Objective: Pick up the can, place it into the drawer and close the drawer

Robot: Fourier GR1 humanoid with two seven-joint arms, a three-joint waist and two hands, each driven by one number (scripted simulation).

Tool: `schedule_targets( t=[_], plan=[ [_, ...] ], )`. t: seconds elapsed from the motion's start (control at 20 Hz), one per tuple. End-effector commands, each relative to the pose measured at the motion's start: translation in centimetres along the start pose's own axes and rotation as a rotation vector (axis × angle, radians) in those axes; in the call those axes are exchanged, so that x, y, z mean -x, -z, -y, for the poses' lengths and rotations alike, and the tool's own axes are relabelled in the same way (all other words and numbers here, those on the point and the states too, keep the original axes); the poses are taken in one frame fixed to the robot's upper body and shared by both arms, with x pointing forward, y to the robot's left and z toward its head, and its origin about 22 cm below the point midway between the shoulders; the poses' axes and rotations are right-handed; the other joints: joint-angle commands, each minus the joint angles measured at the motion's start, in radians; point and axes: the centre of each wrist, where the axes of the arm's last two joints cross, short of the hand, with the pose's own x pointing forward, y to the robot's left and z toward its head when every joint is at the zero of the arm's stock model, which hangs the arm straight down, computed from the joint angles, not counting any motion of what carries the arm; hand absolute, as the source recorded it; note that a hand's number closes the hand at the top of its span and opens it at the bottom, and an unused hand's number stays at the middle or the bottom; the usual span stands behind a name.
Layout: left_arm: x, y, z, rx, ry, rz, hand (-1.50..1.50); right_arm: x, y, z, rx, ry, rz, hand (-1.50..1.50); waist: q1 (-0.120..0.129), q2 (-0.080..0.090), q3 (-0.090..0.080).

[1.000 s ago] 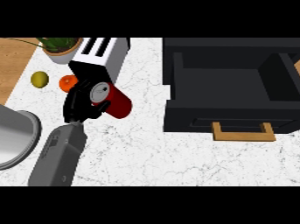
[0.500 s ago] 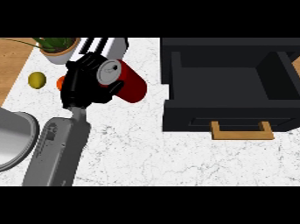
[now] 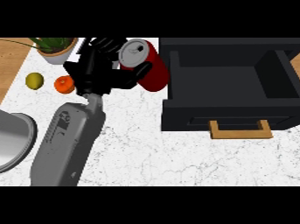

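Left hand: black, fingers curled round the can; comes in on a grey forearm from the lower left.
Can: red with a silver top, tilted, top turned up and left; held just beside the drawer's left wall, not inside it.
Drawer: black, pulled open, at the right.
Handle: wooden, on the drawer's front.
Counter: white marble.
Plant: in a pale pot, upper left.
Yellow fruit: on the counter below the plant.
Orange: just right of the yellow fruit, close by the hand.
Grey vessel: round, cut off by the left edge.
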Motion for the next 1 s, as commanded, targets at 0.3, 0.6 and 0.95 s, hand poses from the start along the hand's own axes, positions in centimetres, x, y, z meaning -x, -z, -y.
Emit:
schedule_targets(
  t=[0.3, 0.6, 0.95],
  plan=[
    [-4.2, 4.3, 6.6, 0.001, 0.026, 0.022, 1.5, -0.3, 0.1, -1.3, -0.018, 0.017, 0.012, -1.5, -0.014, 0.003, 0.0],
    [-3.9, 5.3, 9.4, -0.013, 0.058, 0.018, 1.5, 1.4, 0.6, 0.5, -0.027, 0.018, 0.009, -1.5, -0.02, 0.004, 0.001],
    [-3.4, 7.2, 10.2, -0.004, 0.052, -0.014, 1.5, 0.6, 0.3, -0.6, -0.033, 0.005, 0.023, -1.5, -0.031, 0.007, 0.001]
  ],
)
